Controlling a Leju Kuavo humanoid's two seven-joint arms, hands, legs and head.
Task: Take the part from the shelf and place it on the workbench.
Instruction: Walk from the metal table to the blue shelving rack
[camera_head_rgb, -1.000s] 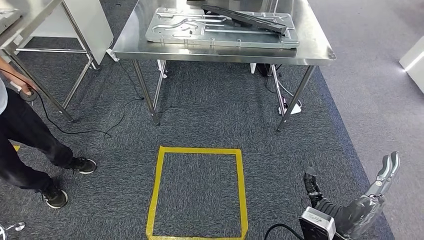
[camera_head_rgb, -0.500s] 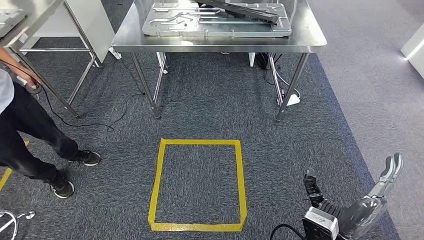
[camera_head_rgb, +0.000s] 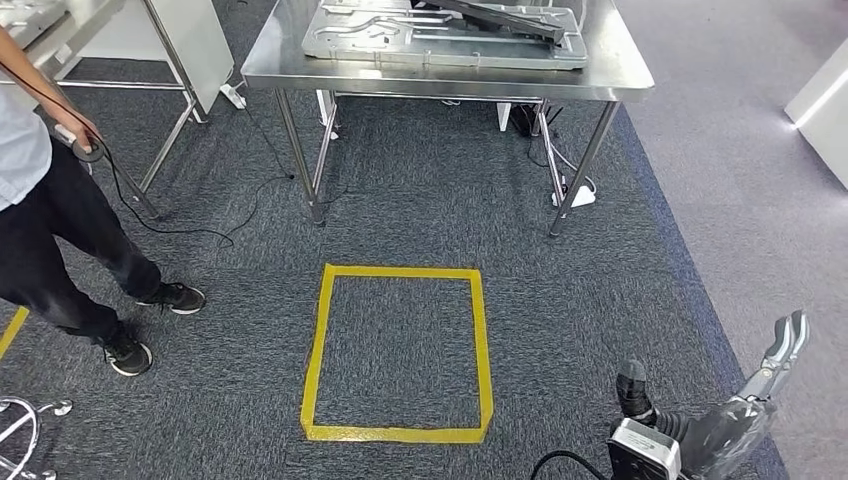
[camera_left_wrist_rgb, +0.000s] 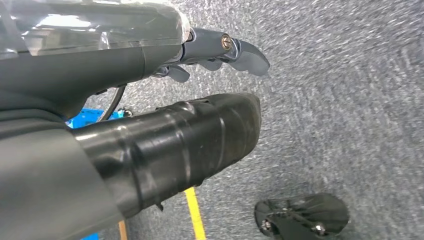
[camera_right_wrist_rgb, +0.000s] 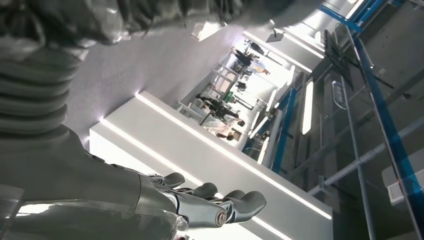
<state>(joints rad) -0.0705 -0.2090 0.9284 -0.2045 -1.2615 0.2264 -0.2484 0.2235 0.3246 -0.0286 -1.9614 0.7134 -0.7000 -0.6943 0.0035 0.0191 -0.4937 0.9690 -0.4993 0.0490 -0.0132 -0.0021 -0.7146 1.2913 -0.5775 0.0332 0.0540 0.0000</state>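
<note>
Two steel benches stand at the frame's top; the workbench (camera_head_rgb: 620, 80) top centre carries a grey part (camera_head_rgb: 440, 40); a yellow square (camera_head_rgb: 398, 352) marks the carpet below; right hand (camera_head_rgb: 775, 360) and left hand (camera_left_wrist_rgb: 220, 50) hang empty, fingers loosely apart; better to stop squarely inside that square before reaching.

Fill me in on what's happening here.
The robot stands on grey carpet facing a steel workbench, with a yellow tape square on the floor between. A flat metal part with a dark bar across it lies on the workbench. The right hand hangs empty, as does the left hand. A person stands to the left, holding a cabled device.
</note>
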